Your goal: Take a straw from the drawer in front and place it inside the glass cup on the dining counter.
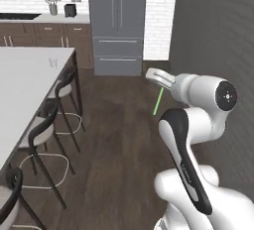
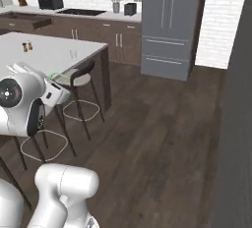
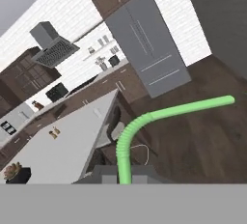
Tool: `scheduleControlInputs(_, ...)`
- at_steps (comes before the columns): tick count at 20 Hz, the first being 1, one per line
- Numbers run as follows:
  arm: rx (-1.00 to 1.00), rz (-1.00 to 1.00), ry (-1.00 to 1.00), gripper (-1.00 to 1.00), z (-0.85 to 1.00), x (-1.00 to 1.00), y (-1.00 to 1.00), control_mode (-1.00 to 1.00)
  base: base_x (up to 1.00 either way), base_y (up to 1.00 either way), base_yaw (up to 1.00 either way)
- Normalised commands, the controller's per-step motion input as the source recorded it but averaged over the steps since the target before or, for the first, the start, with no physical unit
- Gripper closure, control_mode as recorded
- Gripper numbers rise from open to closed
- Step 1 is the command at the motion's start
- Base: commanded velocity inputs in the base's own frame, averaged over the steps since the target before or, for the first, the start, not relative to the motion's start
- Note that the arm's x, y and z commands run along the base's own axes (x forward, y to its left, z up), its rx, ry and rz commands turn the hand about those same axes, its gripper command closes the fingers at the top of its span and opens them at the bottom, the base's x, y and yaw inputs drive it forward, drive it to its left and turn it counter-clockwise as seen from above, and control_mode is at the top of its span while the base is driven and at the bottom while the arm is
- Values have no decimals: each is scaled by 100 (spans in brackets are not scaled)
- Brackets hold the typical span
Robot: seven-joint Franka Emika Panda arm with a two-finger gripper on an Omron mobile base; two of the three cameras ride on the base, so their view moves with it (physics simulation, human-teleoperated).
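The dining counter (image 1: 30, 80) is the largest task item: a flat white island worktop on a dark brown base, seen at the left of the left base view and at upper left in the right base view. Black-backed stools (image 1: 47, 125) stand along its near edge over a dark wood floor (image 2: 157, 138).

A grey refrigerator (image 2: 170, 25) with two doors and two lower drawers stands against the white brick back wall. Brown base cabinets (image 1: 54, 38) run along that wall to its left.

The white arm is raised above the floor, well apart from the island. The gripper (image 1: 158, 77) points toward the refrigerator side of the room. Its jaws are closed together and clamped on the straw (image 1: 158, 101).

The straw is a thin bright-green stick. In the left base view it hangs from the jaws, slanting down and slightly left, over bare floor. In the hand view the straw rises from between the finger tips, then bends and runs to the right.

The glass cup (image 2: 73, 54) stands upright on the worktop, near the end closest to the refrigerator. Two small shakers (image 2: 27, 46) stand further along the same worktop, well apart from the cup.
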Motion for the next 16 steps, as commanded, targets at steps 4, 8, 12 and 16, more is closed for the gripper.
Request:
scheduleControlInputs(4, 0, 0, 0, 100, 0, 0, 0, 100, 100, -47, 39)
scheduleControlInputs(8, 0, 0, 0, 100, 0, 0, 0, 100, 100, -51, 38)
scheduleControlInputs(12, 0, 0, 0, 100, 0, 0, 0, 100, 100, -48, 40)
scheduleControlInputs(16, 0, 0, 0, 100, 0, 0, 0, 100, 100, -50, 40)
